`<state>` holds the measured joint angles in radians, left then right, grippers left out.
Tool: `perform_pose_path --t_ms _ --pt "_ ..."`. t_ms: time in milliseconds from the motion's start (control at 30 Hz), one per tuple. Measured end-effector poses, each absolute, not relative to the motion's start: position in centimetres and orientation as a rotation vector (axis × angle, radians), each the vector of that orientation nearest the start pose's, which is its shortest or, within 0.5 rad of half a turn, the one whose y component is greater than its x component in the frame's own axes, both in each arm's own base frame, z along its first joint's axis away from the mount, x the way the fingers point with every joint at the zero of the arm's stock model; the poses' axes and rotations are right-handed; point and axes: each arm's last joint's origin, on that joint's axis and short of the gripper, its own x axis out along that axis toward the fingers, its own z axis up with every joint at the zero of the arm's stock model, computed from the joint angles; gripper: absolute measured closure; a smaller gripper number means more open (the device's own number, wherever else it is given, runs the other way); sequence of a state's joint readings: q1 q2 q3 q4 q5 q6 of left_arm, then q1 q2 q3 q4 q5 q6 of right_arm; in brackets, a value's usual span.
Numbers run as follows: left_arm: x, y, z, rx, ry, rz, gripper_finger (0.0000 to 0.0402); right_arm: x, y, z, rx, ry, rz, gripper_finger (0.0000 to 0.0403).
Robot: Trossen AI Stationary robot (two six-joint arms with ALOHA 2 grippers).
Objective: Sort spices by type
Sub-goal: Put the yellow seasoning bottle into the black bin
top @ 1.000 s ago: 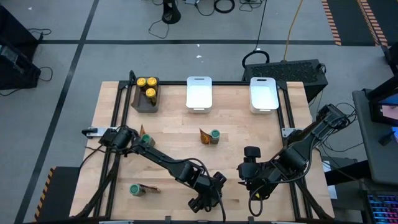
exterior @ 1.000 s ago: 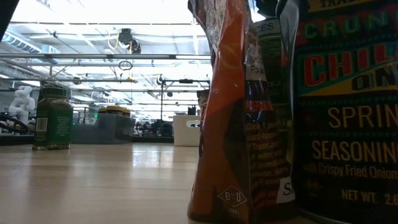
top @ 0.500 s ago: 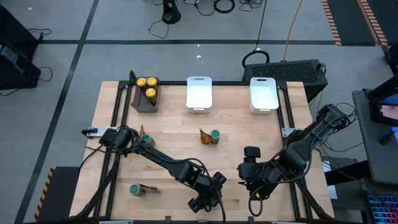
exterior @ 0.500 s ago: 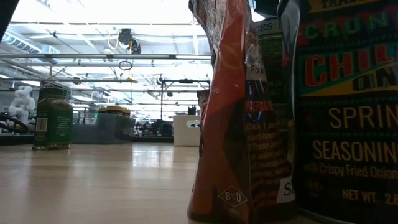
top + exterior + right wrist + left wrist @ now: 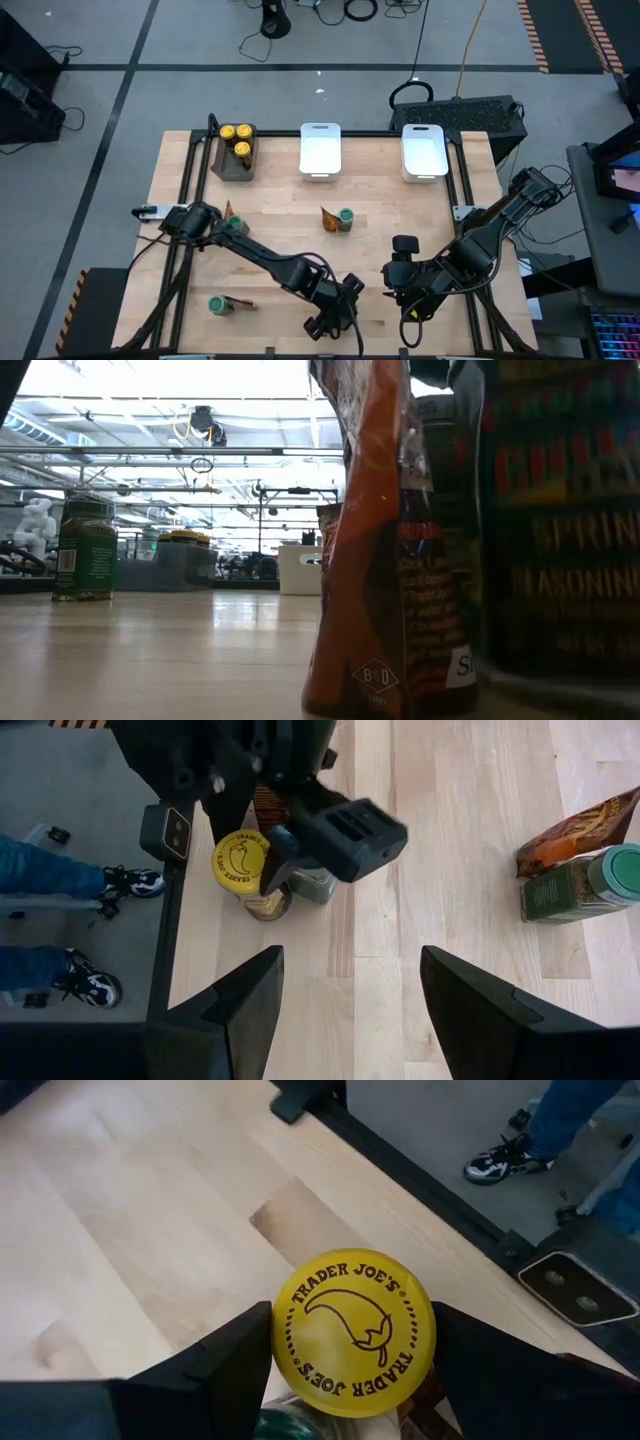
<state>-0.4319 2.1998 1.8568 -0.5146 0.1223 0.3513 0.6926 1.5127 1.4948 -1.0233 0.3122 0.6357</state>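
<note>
A yellow-lidded spice jar (image 5: 352,1330) stands at the table's near edge between the fingers of my left gripper (image 5: 335,312), which is shut on it. In the low view this jar (image 5: 560,530) is a blur beside an upright brown-orange packet (image 5: 380,560). A green-lidded jar (image 5: 312,885) stands right against it. My right gripper (image 5: 350,1010) is open and hovers to the right of that group. More yellow-lidded jars (image 5: 238,140) sit in the dark tray. Other green-lidded jars (image 5: 345,218) (image 5: 217,303) (image 5: 234,225) stand beside packets on the table. My left gripper holds the yellow-lidded jar at its lid (image 5: 300,1350), pinched between the two fingers (image 5: 235,1355), one on each side of the rim. The fingers come from above, pointing down. The jar stays upright; whether its base is on the table does not show.
Two white rectangular trays (image 5: 320,150) (image 5: 423,150) sit at the far edge, right of the dark tray (image 5: 228,165). The table's black frame runs just beyond the held jar. A person's shoes (image 5: 90,985) show on the floor past the near edge. Bare wood lies mid-table.
In the low view the yellow-lidded jar's label has gone from sharp to blurred and sits a little higher, so the jar has begun moving upward in my left gripper. The packet beside it has tipped slightly.
</note>
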Motion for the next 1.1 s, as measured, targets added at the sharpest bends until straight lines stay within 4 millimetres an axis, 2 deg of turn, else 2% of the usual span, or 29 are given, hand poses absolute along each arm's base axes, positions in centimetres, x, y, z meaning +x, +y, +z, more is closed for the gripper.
perform_pose_path --t_ms 200,467,600,833,1100 --pt "43.9 -20.2 24.2 0.443 0.707 -0.653 0.0146 23.5 18.3 34.0 0.06 0.98 0.043 0.0184" --pt "42.6 -18.3 29.4 0.43 0.605 -0.593 0.0146 23.4 18.2 33.9 0.036 0.99 0.046 0.0184" --pt "42.2 -16.6 31.7 0.438 0.568 -0.502 0.0146 23.4 18.2 33.9 0.034 0.992 0.045 0.0184" --pt "42.2 -13.6 33.5 0.386 0.562 -0.352 0.0146 23.2 18.1 33.8 0.022 1.008 0.038 0.0184" --pt "39.1 -9.5 37.2 0.366 0.622 -0.157 0.0146 23.0 18.0 33.7 0.005 1.031 0.028 0.0184"
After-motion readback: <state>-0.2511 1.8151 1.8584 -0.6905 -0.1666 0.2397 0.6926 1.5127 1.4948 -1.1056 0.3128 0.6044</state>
